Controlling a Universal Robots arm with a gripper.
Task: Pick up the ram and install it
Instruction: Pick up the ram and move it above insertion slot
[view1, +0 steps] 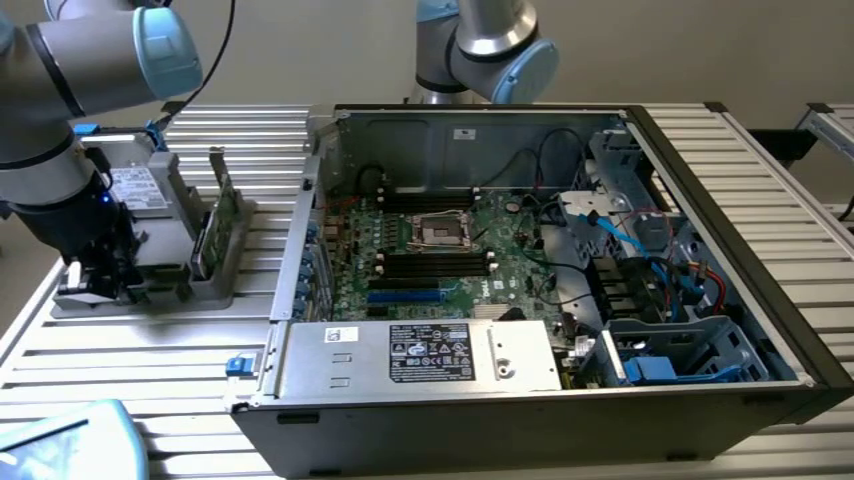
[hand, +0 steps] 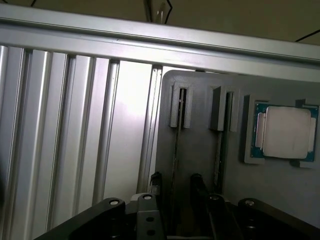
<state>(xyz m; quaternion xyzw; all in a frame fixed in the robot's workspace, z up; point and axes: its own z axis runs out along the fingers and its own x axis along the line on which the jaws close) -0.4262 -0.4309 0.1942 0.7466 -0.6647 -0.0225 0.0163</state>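
- By holder (hand: 200, 165) edge, props ram (hand: 176, 150) upright in slot (hand: 181, 107), leaving both faces free to pinch.
- Straddles ram with gripper (hand: 176, 178), jaws released, a finger each side.

Tray: the grey moulded tray (view1: 200, 292) lies on the ribbed aluminium surface (view1: 147, 350), at the exterior view's left of the open metal computer case (view1: 534, 410).
Ram: the thin dark ram (hand: 176, 145) stands on edge in a tray slot, between the jaws of the gripper (hand: 176, 181).
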